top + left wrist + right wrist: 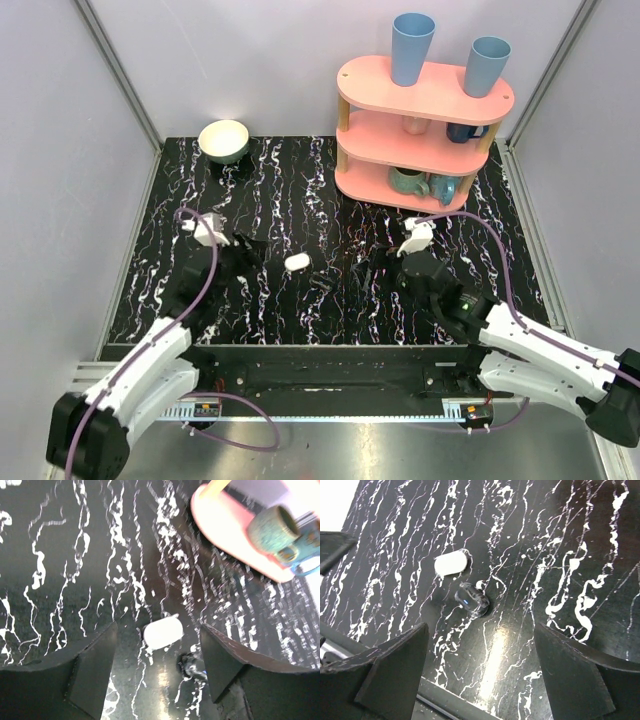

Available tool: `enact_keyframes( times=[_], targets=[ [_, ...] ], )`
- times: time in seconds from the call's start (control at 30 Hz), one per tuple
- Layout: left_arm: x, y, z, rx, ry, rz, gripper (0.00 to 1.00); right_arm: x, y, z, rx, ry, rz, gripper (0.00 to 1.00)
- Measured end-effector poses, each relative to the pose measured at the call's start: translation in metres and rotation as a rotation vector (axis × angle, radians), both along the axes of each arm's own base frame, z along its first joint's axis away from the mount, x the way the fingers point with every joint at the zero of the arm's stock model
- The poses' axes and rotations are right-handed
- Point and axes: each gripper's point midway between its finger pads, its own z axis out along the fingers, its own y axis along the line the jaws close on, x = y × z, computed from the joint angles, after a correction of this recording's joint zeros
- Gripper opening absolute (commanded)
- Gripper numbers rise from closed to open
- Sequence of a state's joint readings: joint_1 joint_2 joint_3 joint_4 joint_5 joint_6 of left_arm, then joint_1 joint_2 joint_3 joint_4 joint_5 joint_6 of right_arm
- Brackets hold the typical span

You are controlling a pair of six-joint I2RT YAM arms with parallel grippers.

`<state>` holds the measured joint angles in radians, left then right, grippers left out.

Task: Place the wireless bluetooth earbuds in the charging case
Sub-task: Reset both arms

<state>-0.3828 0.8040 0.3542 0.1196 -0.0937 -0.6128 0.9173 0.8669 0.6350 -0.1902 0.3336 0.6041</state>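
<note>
the charging case (297,262), a smooth white pill with rounded ends, lay flat on the black, white-veined marble table (180,190), near its middle. the left gripper (158,630) stood open, its matte black wedge-shaped fingers (95,665) either side of the case, neither touching it. just near and right of the case sat a small dark glossy rounded lump (472,600); whether it was an earbud could not be told. the right gripper (480,627) was spread wide and empty. a pink oval shelf (440,95) stood far right.
</note>
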Motion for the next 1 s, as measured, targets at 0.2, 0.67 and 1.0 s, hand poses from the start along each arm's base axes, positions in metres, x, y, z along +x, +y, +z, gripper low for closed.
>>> enact_keyframes(
  times=[0.2, 0.67, 1.0],
  targets=[
    [-0.008, 0.009, 0.049, -0.004, -0.172, 0.002, 0.99, 0.008, -0.014, -0.004, -0.073, -0.032, -0.049, 1.0],
    [-0.001, 0.035, 0.037, 0.057, -0.066, 0.161, 0.99, 0.075, -0.139, -0.024, -0.183, 0.034, -0.473, 1.0],
    [-0.004, 0.055, 0.043, 0.045, -0.079, 0.278, 0.99, 0.076, -0.164, -0.038, -0.289, -0.021, -0.526, 1.0]
  ],
)
